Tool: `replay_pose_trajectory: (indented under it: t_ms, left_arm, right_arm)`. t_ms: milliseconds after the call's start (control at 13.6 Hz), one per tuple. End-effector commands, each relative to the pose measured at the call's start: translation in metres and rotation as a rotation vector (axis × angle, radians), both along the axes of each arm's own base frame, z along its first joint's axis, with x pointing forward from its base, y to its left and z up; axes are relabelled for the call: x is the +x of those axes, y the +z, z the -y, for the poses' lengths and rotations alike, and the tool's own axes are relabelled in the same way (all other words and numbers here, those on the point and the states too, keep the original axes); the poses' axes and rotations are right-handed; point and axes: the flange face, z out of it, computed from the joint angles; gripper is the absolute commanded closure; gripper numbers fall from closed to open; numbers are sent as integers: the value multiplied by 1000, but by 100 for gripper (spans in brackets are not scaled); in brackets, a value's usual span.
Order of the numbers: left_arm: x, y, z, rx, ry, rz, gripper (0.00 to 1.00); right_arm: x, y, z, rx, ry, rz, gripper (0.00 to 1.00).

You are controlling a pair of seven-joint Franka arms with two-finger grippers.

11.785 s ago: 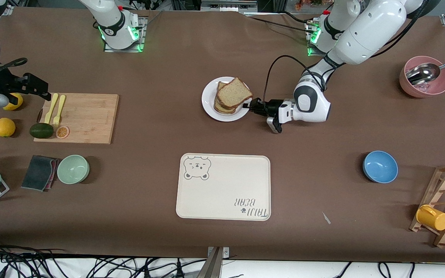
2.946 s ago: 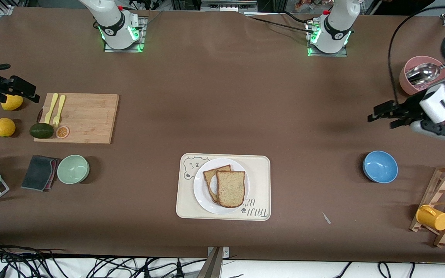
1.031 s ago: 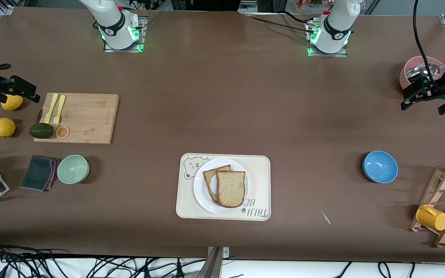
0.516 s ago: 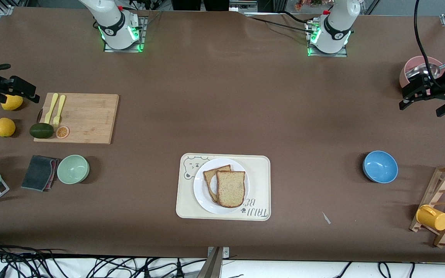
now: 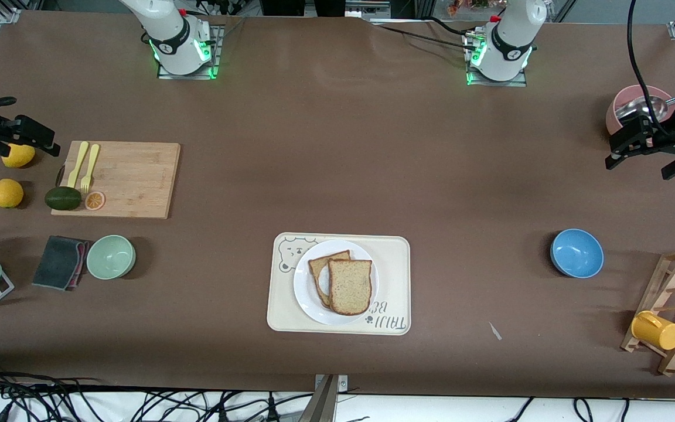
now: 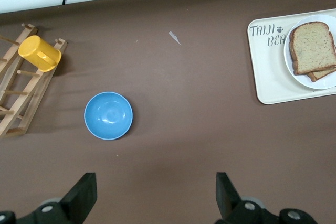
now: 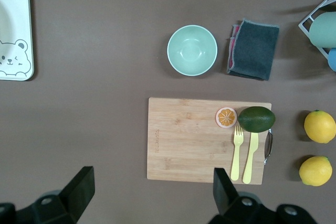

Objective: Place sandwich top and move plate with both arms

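Note:
The round white plate (image 5: 304, 291) rests on the cream bear-printed tray (image 5: 394, 262), near the table's front edge. The sandwich top (image 5: 350, 286), a speckled brown slice, lies on the stack, and a lower slice (image 5: 319, 265) peeks out from under it. The left wrist view shows the same plate (image 6: 321, 83), sandwich top (image 6: 313, 45) and tray (image 6: 268, 77). My left gripper (image 5: 619, 146) hangs open and empty by the pink bowl; its fingertips (image 6: 84, 192) stand wide apart. At the right arm's end, my right gripper (image 5: 33, 126) hangs open and empty above the table, with the tray's corner (image 7: 13, 24) in its view.
A pink bowl (image 5: 655, 91) with a metal ladle, a blue bowl (image 5: 576, 253) and a wooden rack with a yellow mug (image 5: 657, 331) occupy the left arm's end. A cutting board (image 5: 132, 179) with cutlery and fruit, a green bowl (image 5: 111, 257), a cloth (image 5: 59, 262) and lemons occupy the other end.
The plate with the sandwich went from the table's middle onto the tray. My left arm drew back to its end of the table. Over the last second almost nothing moved.

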Motion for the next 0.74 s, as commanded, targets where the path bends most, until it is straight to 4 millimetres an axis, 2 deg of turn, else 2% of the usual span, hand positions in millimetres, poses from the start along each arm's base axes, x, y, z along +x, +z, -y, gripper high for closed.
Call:
replay_pose_trajectory:
  t_ms: [0,368,663]
  left_arm:
    - [-8,-5,-4,13,46,-109,0]
    - [-11,-6,-7,9,163,-129,0]
    - [-11,-6,-5,14,159,-136,0]
  right_arm:
    - [-2,4,0,-15,4,6,0]
    - [-2,4,0,-15,5,6,0]
    - [-2,3,0,-14,5,5,0]
